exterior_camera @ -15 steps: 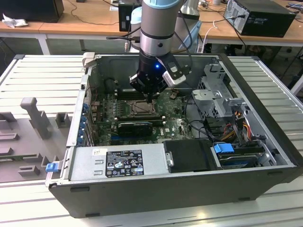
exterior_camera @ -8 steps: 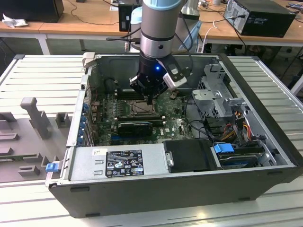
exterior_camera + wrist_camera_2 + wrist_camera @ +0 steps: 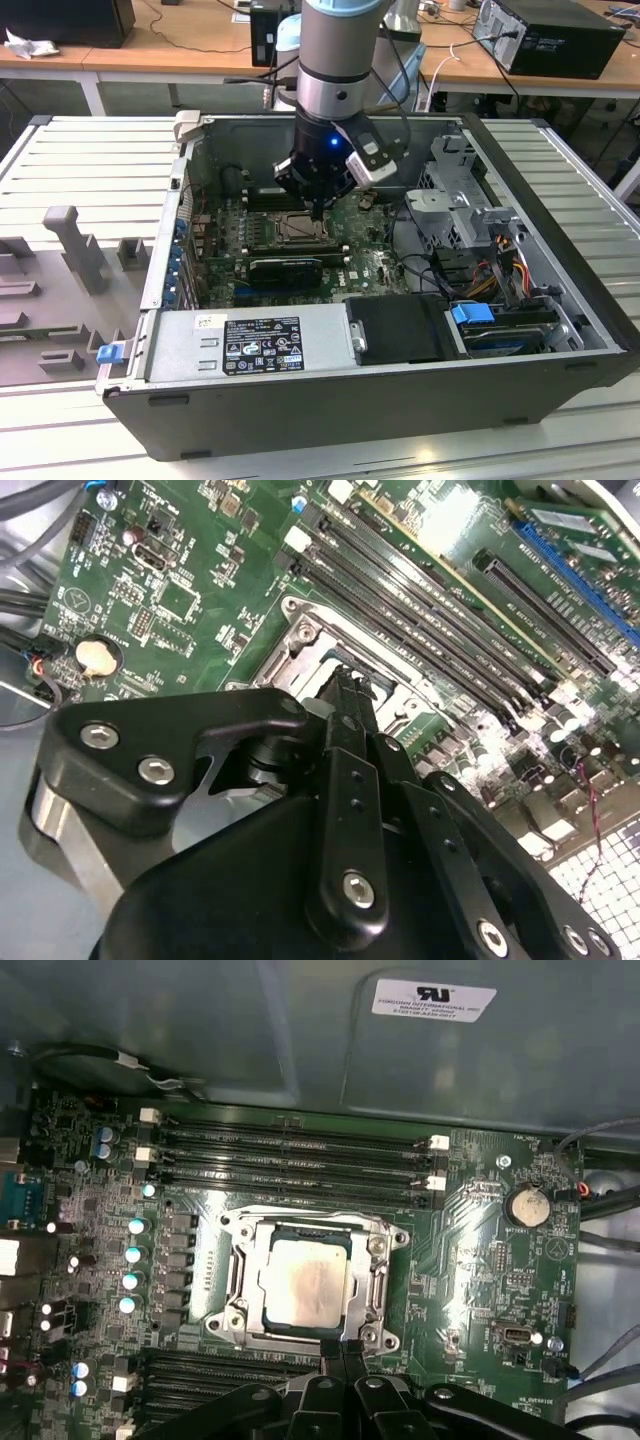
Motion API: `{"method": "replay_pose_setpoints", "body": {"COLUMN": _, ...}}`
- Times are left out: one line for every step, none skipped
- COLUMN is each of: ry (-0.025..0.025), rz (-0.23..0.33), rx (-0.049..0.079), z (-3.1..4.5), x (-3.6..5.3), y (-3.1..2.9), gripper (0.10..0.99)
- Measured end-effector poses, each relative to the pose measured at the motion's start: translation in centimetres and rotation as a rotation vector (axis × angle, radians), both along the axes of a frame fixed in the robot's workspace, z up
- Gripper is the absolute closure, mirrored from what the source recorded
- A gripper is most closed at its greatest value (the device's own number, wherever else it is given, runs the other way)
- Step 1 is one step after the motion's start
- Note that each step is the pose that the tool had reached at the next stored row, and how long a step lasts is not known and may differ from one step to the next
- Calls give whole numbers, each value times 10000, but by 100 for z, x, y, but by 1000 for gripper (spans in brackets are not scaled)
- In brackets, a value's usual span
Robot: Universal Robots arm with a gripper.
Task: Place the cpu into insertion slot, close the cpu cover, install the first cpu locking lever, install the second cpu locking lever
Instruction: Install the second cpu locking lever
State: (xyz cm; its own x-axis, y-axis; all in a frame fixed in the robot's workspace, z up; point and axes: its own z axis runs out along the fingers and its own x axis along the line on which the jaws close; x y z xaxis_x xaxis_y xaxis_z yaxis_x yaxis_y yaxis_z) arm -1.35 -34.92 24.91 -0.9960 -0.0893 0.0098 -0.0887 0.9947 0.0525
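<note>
The cpu point(image 3: 308, 1282) lies flat in the insertion slot point(image 3: 290, 228), its pale metal face showing through the window of the cpu cover point(image 3: 248, 1278). The silvery cover frame lies flat down around the chip. My gripper point(image 3: 345, 1352) is shut with nothing between its black fingers, its tips right at the socket's edge beside a row of memory slots. In the second wrist view the gripper point(image 3: 345, 680) points down at the socket's metal rim point(image 3: 300, 640). In the exterior view the gripper point(image 3: 318, 208) hangs just above the socket's right part. Where the locking levers stand I cannot tell.
Long black memory slots point(image 3: 290, 1155) run beside the socket. A coin battery point(image 3: 527, 1205) sits on the green board. The open case holds a grey power supply point(image 3: 250, 345) at the front, a drive cage point(image 3: 470, 200) and cables at the exterior view's right.
</note>
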Motion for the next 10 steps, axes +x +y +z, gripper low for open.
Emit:
{"method": "replay_pose_setpoints", "body": {"ry": 0, "rz": -1, "rx": -1, "z": 0, "x": 0, "y": -10, "gripper": 980}}
{"method": "replay_pose_setpoints", "body": {"ry": 0, "rz": -2, "rx": -1, "z": 0, "x": 0, "y": -20, "gripper": 980}}
{"method": "replay_pose_setpoints", "body": {"ry": 0, "rz": -1, "rx": 0, "z": -1, "x": 0, "y": -36, "gripper": 980}}
{"method": "replay_pose_setpoints", "body": {"ry": 0, "rz": -1, "rx": 16, "z": -2, "x": 0, "y": -52, "gripper": 980}}
{"method": "replay_pose_setpoints", "body": {"ry": 0, "rz": -1, "rx": 225, "z": -6, "x": -1, "y": -88, "gripper": 980}}
{"method": "replay_pose_setpoints", "body": {"ry": 5, "rz": -1, "rx": 526, "z": -7, "x": 0, "y": -115, "gripper": 980}}
{"method": "replay_pose_setpoints", "body": {"ry": 11, "rz": 0, "rx": 610, "z": -15, "x": 0, "y": -143, "gripper": 980}}
{"method": "replay_pose_setpoints", "body": {"ry": 14, "rz": -1, "rx": 627, "z": -29, "x": 0, "y": -162, "gripper": 980}}
{"method": "replay_pose_setpoints", "body": {"ry": 15, "rz": -2, "rx": 636, "z": -44, "x": 0, "y": -181, "gripper": 980}}
{"method": "replay_pose_setpoints", "body": {"ry": 17, "rz": -1, "rx": 644, "z": -77, "x": -1, "y": -209, "gripper": 980}}
